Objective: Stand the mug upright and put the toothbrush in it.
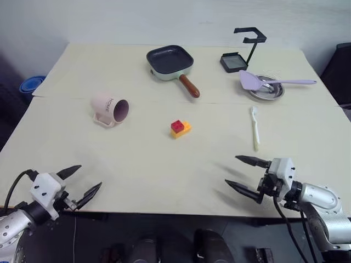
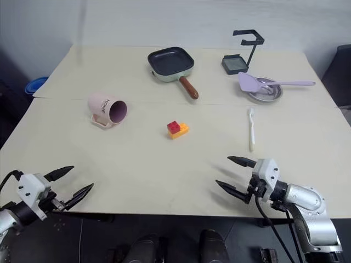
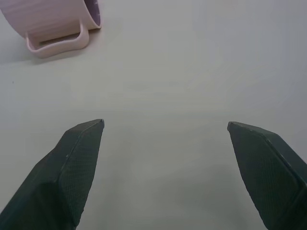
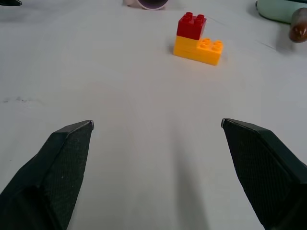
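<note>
The pale pink mug point(image 1: 109, 109) lies on its side at the table's left, mauve mouth facing right, handle down toward the near side; the left wrist view catches its handle point(image 3: 57, 42). The white toothbrush point(image 1: 254, 127) lies flat on the right, head pointing away. My left gripper point(image 1: 80, 182) hangs open at the near left edge, well short of the mug. My right gripper point(image 1: 244, 173) is open near the front right, a little nearer than the toothbrush, nothing between its fingers.
A red and yellow brick stack point(image 1: 180, 128) sits mid-table. At the back are a green frying pan point(image 1: 170, 62) with a brown handle, a black stand point(image 1: 245, 49), and a lilac spatula point(image 1: 274, 82) resting on a metal dish point(image 1: 267, 92).
</note>
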Robot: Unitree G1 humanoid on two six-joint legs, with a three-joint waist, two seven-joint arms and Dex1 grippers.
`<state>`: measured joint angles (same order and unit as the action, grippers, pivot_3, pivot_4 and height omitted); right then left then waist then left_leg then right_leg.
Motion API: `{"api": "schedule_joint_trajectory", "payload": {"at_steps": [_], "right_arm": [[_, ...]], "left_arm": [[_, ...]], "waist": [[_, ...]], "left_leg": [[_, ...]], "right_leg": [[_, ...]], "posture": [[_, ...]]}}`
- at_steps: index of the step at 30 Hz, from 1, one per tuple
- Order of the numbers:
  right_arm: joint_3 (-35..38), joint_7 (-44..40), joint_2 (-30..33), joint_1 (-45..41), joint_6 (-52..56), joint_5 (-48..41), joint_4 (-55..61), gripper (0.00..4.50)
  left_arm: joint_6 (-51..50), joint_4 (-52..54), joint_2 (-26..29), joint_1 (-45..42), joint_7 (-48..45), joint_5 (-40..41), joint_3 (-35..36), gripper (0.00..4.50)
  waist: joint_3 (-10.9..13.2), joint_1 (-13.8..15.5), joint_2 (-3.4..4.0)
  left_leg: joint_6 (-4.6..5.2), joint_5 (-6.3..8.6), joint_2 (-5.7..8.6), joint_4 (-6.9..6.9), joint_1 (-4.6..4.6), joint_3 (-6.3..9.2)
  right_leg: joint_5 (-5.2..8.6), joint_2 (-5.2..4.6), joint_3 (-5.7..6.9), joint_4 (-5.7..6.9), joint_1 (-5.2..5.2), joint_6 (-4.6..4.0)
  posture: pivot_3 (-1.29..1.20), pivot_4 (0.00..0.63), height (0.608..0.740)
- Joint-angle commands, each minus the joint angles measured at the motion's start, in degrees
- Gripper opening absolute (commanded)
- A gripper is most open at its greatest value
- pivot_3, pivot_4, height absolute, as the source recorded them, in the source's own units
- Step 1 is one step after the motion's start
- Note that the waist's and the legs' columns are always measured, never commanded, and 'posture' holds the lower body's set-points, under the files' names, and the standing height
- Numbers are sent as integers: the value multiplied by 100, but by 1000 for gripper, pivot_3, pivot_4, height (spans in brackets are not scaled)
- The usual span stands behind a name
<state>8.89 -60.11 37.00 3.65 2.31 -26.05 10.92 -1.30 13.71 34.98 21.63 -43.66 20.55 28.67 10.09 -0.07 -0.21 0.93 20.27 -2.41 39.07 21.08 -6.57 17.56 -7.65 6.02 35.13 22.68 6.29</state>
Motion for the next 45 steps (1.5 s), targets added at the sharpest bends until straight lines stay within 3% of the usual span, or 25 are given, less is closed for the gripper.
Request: {"api": "schedule_joint_trajectory", "payload": {"at_steps": [1,18,24,26,30,35,39,45], "right_arm": [[94,-27,47,32,12,-131,150,4500],[112,-389,-78,281,-1193,118,-807,4500],[141,-424,-313,255,-1213,-213,-687,4500],[197,-303,-518,194,-1195,-505,-404,4500],[261,-5,-962,33,-1241,-919,105,4500],[228,219,-1172,-25,-1346,-854,357,4500],[338,216,-1076,-10,-1372,-780,205,4500],[413,185,-1053,199,-1479,-728,261,4500]], "left_arm": [[-92,295,80,150,-26,45,45,4341],[9,321,-65,140,-217,316,56,4341],[-256,337,191,117,-298,326,54,4341],[-779,418,448,-122,-348,604,19,4341],[-2121,682,749,-1361,-168,1323,-579,4341],[-3126,164,289,-3570,496,1042,-1865,4341],[-2585,-1484,-678,-5248,797,-67,-3126,4341],[-1290,-3777,-2028,-6618,1119,-898,-3605,4341]], "waist": [[0,-4,0],[0,-10,-1],[0,-11,-1],[0,-6,-1],[2,41,5],[-2,95,-1],[-2,145,-2],[4,134,-15]], "left_leg": [[0,0,0,0,0,0],[2,-1,2,0,-3,-4],[1,-2,2,1,-3,-4],[0,-2,1,1,-4,-3],[-1,-11,10,2,-4,8],[1,-21,35,2,-2,20],[8,-28,66,6,1,10],[15,-33,72,13,11,-20]], "right_leg": [[0,1,0,0,0,0],[0,12,-1,4,0,0],[0,12,-1,6,0,0],[0,13,-1,9,0,0],[2,9,2,31,0,-5],[-2,6,4,58,-4,4],[-4,12,7,53,-3,7],[-11,24,7,39,-3,21]], "posture": [[0,150,740],[0,150,740],[0,150,740],[0,150,740],[0,150,740],[0,150,740],[0,150,740],[0,150,740]]}}
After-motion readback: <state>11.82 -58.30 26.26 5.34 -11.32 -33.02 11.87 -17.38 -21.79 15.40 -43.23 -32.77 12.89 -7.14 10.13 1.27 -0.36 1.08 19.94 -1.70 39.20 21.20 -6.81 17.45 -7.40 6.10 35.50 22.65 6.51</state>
